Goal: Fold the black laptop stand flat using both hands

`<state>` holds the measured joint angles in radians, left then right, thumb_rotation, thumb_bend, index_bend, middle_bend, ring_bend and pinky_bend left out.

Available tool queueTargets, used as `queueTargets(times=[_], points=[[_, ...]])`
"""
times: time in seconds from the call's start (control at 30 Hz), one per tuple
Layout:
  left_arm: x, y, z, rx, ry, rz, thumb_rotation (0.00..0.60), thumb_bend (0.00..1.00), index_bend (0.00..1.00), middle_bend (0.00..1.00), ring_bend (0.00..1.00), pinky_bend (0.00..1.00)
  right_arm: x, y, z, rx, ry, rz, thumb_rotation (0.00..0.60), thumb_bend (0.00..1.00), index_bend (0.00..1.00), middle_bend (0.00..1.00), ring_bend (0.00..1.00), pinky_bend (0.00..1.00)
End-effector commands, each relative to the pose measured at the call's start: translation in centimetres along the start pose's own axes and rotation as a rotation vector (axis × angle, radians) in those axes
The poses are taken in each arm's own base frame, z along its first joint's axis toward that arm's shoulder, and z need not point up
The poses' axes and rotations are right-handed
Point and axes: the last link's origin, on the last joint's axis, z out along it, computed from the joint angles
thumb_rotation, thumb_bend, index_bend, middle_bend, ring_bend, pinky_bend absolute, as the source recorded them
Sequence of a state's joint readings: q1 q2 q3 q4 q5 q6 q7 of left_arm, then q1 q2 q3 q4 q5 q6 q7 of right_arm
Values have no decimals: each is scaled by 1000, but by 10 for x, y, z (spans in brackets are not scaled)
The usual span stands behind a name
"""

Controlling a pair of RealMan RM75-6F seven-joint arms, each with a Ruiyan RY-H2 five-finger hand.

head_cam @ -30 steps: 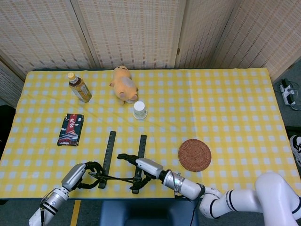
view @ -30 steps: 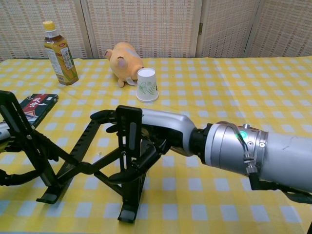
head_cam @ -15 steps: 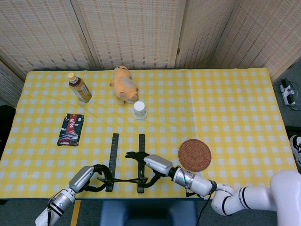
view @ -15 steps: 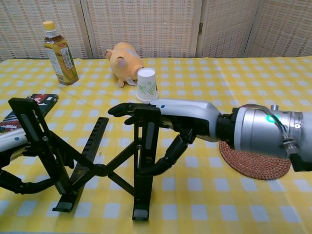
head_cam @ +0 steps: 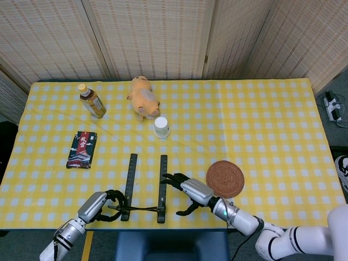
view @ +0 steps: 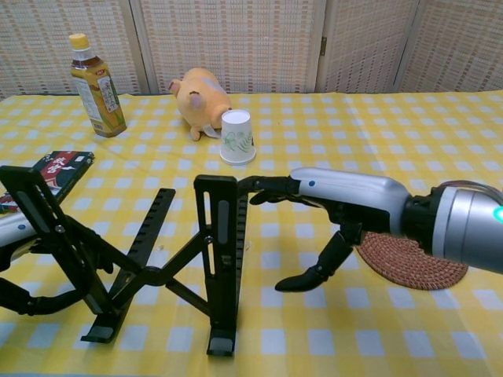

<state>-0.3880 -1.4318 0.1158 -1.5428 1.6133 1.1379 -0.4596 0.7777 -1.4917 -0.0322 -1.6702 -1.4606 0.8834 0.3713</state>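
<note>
Standing unfolded, laptop stand; paper cup inverted.

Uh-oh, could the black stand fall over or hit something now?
Maybe. The right hand is open and seems only to touch the top of the laptop stand with its fingertips, so the stand could tip or slide as it is pushed shut. The left hand holds the stand's other side low down, where fingers could get caught between the folding bars. The woven coaster lies close beside the right hand and could get nudged.
</note>
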Motion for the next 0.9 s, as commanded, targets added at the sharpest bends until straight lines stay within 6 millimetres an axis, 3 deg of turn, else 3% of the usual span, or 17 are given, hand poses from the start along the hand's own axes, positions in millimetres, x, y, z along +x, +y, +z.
queueTargets(times=[0.03, 0.37, 0.9], points=[[0, 0, -1, 1, 1, -2, 600, 405, 597, 435, 353, 415, -9, -3, 4, -26, 20, 28, 600, 235, 317, 84, 92, 0], [-2, 0, 0, 9, -6, -1, 600, 405, 596, 435, 350, 415, -22, -16, 14, -55, -4, 42, 600, 235, 407, 116, 102, 0], [-3, -3, 5, 25, -11, -5, 600, 405, 596, 435, 344, 415, -23, -19, 22, -94, -22, 34, 600, 234, 493, 131, 101, 0]])
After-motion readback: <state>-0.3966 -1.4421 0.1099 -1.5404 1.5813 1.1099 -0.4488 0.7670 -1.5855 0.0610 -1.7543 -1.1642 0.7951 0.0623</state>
